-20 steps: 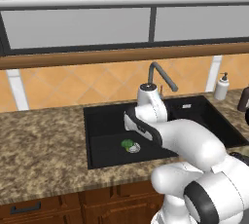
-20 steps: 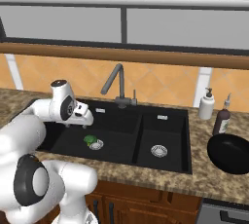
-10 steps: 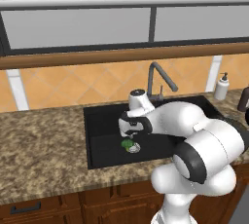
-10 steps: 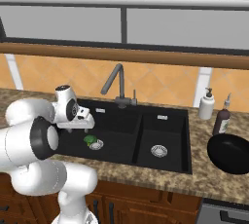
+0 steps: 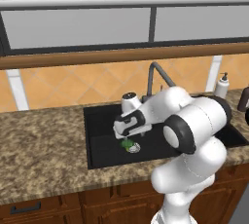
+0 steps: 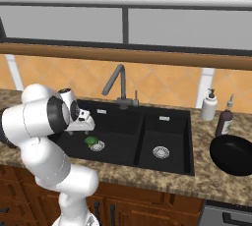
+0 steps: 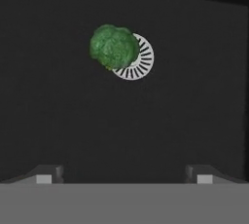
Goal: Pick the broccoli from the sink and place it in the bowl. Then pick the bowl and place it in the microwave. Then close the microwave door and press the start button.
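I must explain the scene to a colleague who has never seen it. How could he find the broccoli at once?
Start at the black double-basin sink set in the speckled stone counter under the window. In its left basin, the broccoli lies on the floor, overlapping the round silver drain. It is the one bright green, bumpy lump against the black.

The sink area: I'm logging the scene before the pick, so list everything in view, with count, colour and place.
broccoli: one, bright green, in the left basin, overlapping the drain
sink: one, black, double basin, set in the counter
drains: two, silver, one per basin
faucet: one, dark grey, behind the sink
soap dispenser: one, white, right of the sink
bottle: one, dark, beside the dispenser
bowl: one, black, far right counter
counter: brown granite
gripper: one, open, above the broccoli
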Available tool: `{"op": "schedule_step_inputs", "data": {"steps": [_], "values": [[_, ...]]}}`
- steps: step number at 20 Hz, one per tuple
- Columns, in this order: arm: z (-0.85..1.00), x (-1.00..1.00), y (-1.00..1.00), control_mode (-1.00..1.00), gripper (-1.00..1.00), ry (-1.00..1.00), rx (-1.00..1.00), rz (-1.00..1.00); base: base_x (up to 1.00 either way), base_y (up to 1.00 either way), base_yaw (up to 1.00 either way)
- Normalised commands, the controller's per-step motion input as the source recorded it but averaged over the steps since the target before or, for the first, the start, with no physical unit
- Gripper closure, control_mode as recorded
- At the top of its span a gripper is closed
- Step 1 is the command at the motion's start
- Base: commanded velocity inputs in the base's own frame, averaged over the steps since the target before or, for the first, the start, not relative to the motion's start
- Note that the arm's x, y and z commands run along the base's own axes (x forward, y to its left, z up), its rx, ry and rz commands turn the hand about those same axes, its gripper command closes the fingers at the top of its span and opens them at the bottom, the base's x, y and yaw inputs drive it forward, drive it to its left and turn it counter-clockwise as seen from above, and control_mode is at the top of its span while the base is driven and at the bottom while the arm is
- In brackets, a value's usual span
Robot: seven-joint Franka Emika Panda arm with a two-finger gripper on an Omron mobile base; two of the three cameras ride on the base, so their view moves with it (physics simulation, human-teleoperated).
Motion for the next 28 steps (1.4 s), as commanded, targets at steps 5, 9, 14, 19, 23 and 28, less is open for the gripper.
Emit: {"op": "schedule_step_inputs", "data": {"steps": [5, 9, 14, 19, 23, 28], "values": [[-0.29, 0.41, 0.01, -1.0, -1.0, 0.0, 0.0, 0.0, 0.0, 0.0, 0.0], [-0.24, 0.49, 0.0, -1.0, -1.0, 0.0, 0.0, 0.0, 0.0, 0.0, 0.0], [-0.31, 0.35, 0.12, -1.0, -1.0, -0.04, 0.0, 0.0, 0.0, 0.0, 0.0], [-0.43, 0.25, 0.18, -1.0, -1.0, -0.07, 0.0, 0.0, 0.0, 0.0, 0.0], [-0.37, 0.14, 0.02, -1.0, -1.0, 0.0, 0.0, 0.0, 0.0, 0.0, 0.0], [-0.36, 0.19, 0.0, -1.0, -1.0, 0.02, 0.0, 0.0, 0.0, 0.0, 0.0]]}}
